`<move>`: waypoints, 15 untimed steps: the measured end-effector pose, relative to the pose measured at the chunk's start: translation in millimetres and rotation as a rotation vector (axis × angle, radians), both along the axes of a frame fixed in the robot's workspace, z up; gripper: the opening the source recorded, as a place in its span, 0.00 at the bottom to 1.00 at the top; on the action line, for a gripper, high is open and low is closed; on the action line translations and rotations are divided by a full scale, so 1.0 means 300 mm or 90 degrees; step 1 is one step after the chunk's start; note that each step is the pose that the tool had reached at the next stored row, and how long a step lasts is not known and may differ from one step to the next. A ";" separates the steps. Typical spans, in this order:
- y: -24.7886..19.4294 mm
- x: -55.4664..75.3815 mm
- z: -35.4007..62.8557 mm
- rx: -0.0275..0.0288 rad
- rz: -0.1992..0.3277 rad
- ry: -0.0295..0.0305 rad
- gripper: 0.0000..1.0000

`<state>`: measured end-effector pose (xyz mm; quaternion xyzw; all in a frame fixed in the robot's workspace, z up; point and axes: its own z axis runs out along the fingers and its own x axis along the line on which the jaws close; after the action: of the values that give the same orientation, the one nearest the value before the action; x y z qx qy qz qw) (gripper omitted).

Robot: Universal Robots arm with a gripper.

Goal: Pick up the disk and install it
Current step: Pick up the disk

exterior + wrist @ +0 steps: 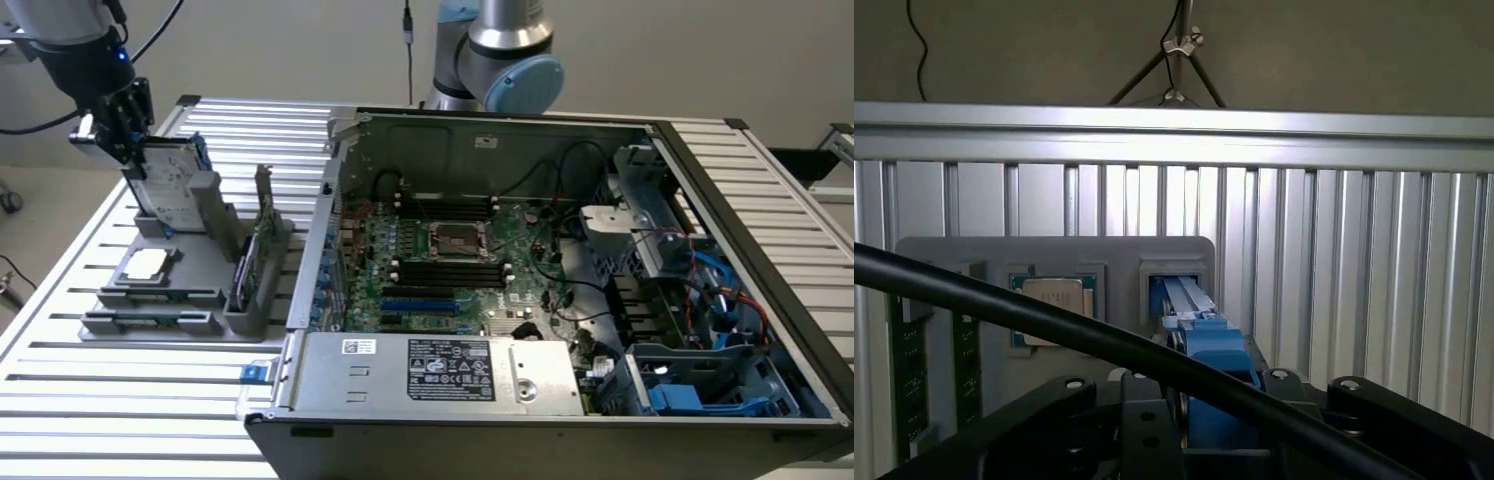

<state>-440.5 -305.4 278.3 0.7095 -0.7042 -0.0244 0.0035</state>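
Observation:
The disk [171, 180] is a silver-grey drive with a white label in a blue frame. It stands on edge, slightly tilted, in the tall slot of the grey holder [203, 215] at the exterior view's left. My gripper [138, 160] comes down from above and is shut on the disk's upper end. In the wrist view the disk's blue frame [1214, 350] runs edge-on from the holder's slot [1176, 283] up between the gripper's jaws [1206, 405].
The holder also carries a square processor chip [144, 263] and an upright green card [246, 268]. The open computer case [507, 260] lies at the exterior view's right, with blue drive bays [694, 385] at its front right corner. A black cable [1034, 315] crosses the wrist view.

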 end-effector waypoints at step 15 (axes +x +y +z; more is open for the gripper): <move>-0.032 -0.003 0.000 0.0003 -0.006 0.0000 0.33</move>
<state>-441.2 -314.9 278.3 0.7064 -0.7074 -0.0246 0.0032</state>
